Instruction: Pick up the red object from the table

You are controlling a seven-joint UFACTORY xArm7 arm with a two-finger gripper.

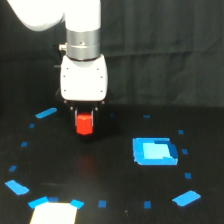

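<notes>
no readable text or labels, perhaps from blur

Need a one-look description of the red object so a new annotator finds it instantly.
Start at the white gripper body hanging from the arm in the upper left of the exterior view. Directly beneath it, between the dark fingers, sits the red object, a small stubby block. It is the only red thing here; everything else on the black table is blue tape, the blue square patch or a white patch at the bottom edge.

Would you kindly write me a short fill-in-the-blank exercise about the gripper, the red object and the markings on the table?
1. The small block between the gripper's fingers is coloured ____.
2. The table surface is matte ____.
3. The large blue square patch lies toward the exterior view's ____ of the red object.

Missing words: red; black; right
</notes>
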